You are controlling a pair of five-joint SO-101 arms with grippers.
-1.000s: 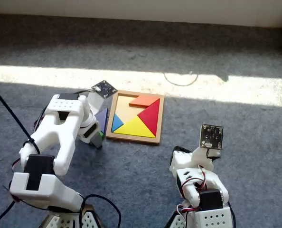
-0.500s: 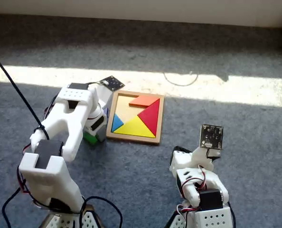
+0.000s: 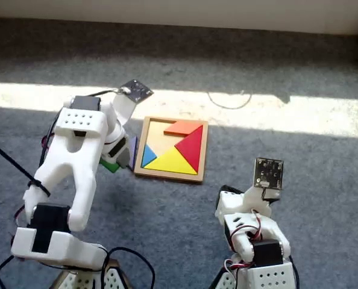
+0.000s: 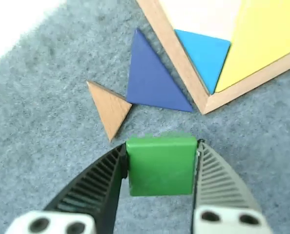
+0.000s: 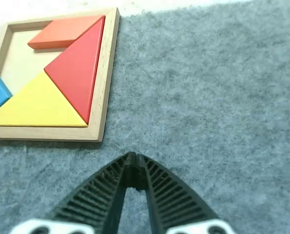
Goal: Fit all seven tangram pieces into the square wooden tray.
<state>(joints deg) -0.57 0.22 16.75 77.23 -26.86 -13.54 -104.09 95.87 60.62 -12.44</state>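
The square wooden tray [image 3: 200, 150] lies mid-carpet and holds an orange piece [image 3: 182, 127], a red triangle [image 3: 191, 146], a yellow triangle [image 3: 170, 163] and a light blue triangle [image 3: 147, 156]. My left gripper [image 4: 160, 146] is shut on a green square [image 4: 160, 165], just left of the tray's near left corner [image 4: 203, 100]. Past it on the carpet lie a dark blue triangle [image 4: 155, 83] against the tray's edge and a small wooden triangle [image 4: 109, 108]. My right gripper [image 5: 134, 170] is shut on nothing, over bare carpet in front of the tray [image 5: 103, 97].
A thin loop of wire [image 3: 227, 102] lies on the sunlit strip of carpet behind the tray. The left arm's body [image 3: 76, 162] hangs over the carpet left of the tray. Open carpet stretches to the right of the tray.
The left arm has risen a little beside the tray, and the green square in its gripper has gone up with it. The right arm has not moved.
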